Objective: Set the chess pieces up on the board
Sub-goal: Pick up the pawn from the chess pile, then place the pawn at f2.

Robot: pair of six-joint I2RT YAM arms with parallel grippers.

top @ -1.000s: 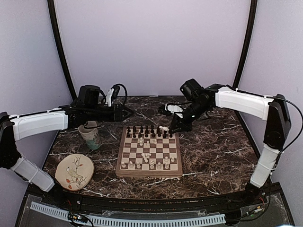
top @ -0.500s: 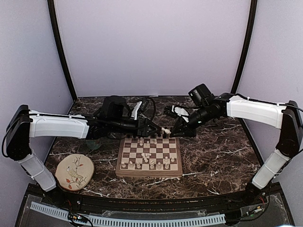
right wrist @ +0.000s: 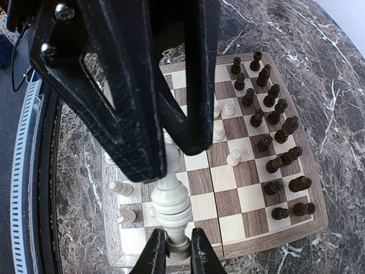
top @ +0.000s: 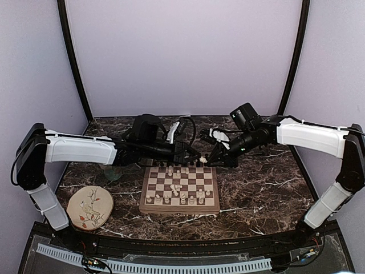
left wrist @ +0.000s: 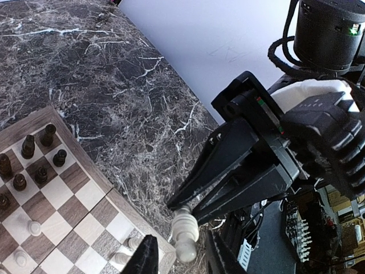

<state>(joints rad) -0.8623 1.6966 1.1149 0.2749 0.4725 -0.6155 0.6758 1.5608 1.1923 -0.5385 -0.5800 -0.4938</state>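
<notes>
The board point(top: 179, 209) lies mid-table with dark chess pieces point(right wrist: 274, 120) along its far rows and white chess pieces point(top: 174, 199) near the front. Both arms meet above its far right corner. My right gripper point(right wrist: 178, 251) is shut on the base of a tall cream-white piece point(right wrist: 170, 205), held in the air. My left gripper point(left wrist: 182, 251) is open, one finger on each side of that piece's point(left wrist: 185, 234) head, with a small gap on both sides. In the top view the left gripper point(top: 194, 156) and right gripper point(top: 210, 160) almost touch.
A round bird-patterned plate point(top: 89, 207) sits at the front left. A mug point(top: 112, 173) is mostly hidden under the left arm. Some white pieces point(top: 175, 186) stand or lie loose mid-board. Dark marble table point(top: 256, 182) stretches right of the board.
The left arm swung right from above the mug to the piece in the right gripper, and its jaws narrowed around it. The right gripper moved slightly right and toward the front with the piece.
</notes>
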